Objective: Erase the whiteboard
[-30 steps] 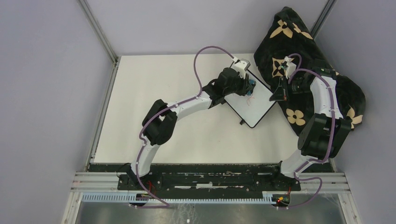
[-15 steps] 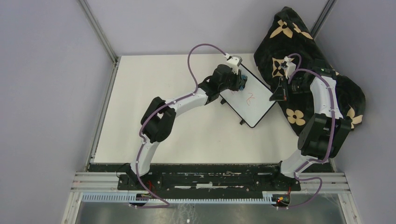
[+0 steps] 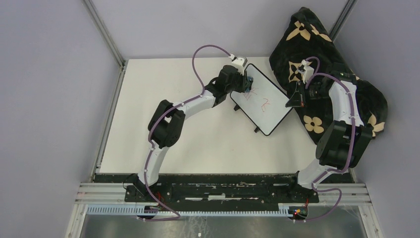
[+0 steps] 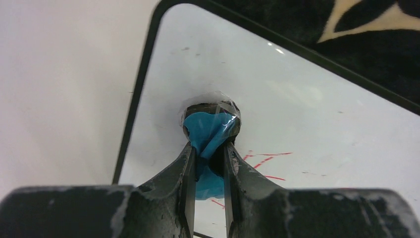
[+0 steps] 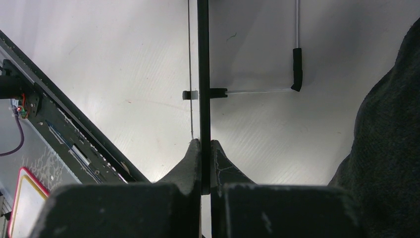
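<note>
The whiteboard (image 3: 262,106) lies tilted at the table's back right, white with a thin black frame and red scribbles (image 3: 266,104) near its middle. My left gripper (image 3: 247,83) is shut on a small blue eraser (image 4: 210,133) and presses it on the board near its far left corner; red marks (image 4: 267,161) lie just right of it. My right gripper (image 3: 292,103) is shut on the board's right edge (image 5: 203,74), seen edge-on in the right wrist view, with a black foot (image 5: 296,69) showing beyond it.
A black blanket with tan flowers (image 3: 322,59) is heaped at the back right, against the board's far edge and under my right arm. Grey walls enclose the white table (image 3: 152,99). A black rail (image 3: 218,191) runs along the near edge.
My left gripper has slid the eraser up and left across the board, from the middle to the far left corner. More red scribbles now show. The right gripper has not moved.
</note>
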Robot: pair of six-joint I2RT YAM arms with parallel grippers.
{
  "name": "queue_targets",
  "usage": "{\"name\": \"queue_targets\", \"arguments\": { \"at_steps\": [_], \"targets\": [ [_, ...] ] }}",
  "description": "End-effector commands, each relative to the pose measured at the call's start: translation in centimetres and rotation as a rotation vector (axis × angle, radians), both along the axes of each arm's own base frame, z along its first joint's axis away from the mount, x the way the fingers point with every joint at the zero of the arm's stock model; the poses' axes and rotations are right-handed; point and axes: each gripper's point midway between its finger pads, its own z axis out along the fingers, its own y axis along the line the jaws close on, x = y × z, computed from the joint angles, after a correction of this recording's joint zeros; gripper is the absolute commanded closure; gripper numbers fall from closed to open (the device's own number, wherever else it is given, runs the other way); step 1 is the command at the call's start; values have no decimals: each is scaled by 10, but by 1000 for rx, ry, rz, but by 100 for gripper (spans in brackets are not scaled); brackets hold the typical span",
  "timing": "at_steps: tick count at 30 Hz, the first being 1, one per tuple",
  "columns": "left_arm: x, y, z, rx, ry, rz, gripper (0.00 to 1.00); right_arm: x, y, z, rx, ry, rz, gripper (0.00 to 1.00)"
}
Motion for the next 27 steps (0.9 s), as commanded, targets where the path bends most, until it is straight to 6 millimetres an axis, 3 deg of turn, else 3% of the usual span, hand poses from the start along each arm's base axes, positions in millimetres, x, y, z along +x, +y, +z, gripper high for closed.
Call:
{"name": "queue_targets", "arguments": {
  "at_steps": [1, 8, 17, 27],
  "targets": [
    [23, 31, -34, 74, 31, 105, 97, -3, 1, 8, -29, -44, 35, 99],
    [9, 11, -30, 17, 55, 36, 97, -3, 1, 7, -23, -40, 38, 99],
    [-36, -52, -12, -23, 27, -86, 97, -6, 3, 8, -19, -42, 49, 99],
    [-83, -90, 9, -60, 5, -179, 97, -7, 4, 8, -9, -35, 56, 99]
  ]
}}
